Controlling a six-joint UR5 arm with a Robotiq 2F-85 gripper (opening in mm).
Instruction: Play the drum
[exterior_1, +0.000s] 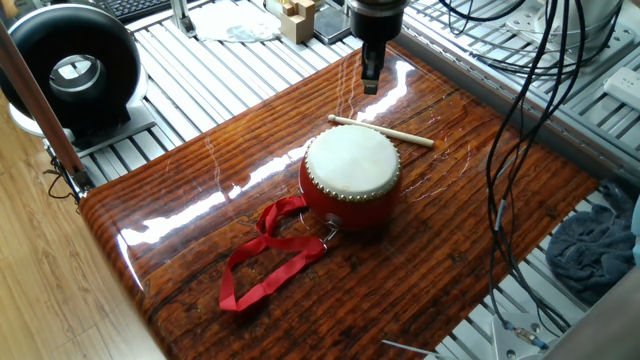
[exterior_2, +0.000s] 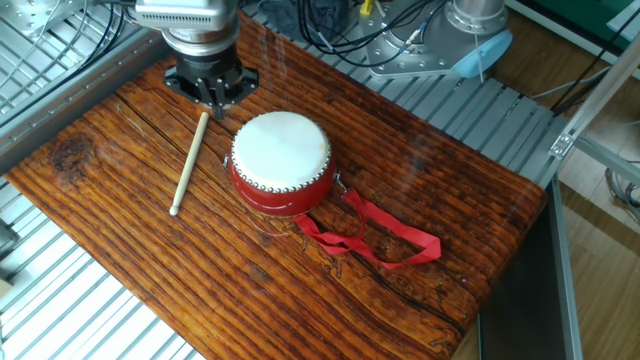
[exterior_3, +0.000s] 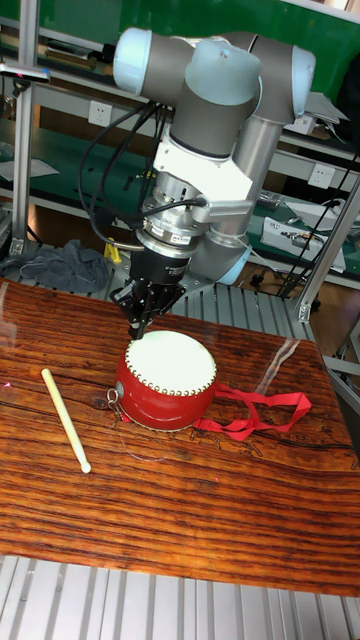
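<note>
The drum (exterior_1: 350, 165) (exterior_2: 282, 150) (exterior_3: 170, 365) stands upright near the middle of the wooden table, red body and cream skin facing up. Its red ribbon strap (exterior_1: 265, 265) (exterior_2: 385, 235) lies loose on the wood beside it. A thin pale stick (exterior_1: 385, 130) (exterior_2: 188, 165) (exterior_3: 65, 420) lies flat just past the drum. My gripper (exterior_1: 370, 82) (exterior_2: 215, 102) (exterior_3: 140, 325) hangs above the table off the drum's rim, near the stick's upper end. Its fingers are pressed together and hold nothing.
A black round device (exterior_1: 72, 70) sits off the table's left corner, with wooden blocks (exterior_1: 295, 18) behind. Black cables (exterior_1: 520, 120) hang over the right side. A grey cloth (exterior_1: 590, 250) lies below the right edge. Slatted metal frame (exterior_2: 60, 300) surrounds the table.
</note>
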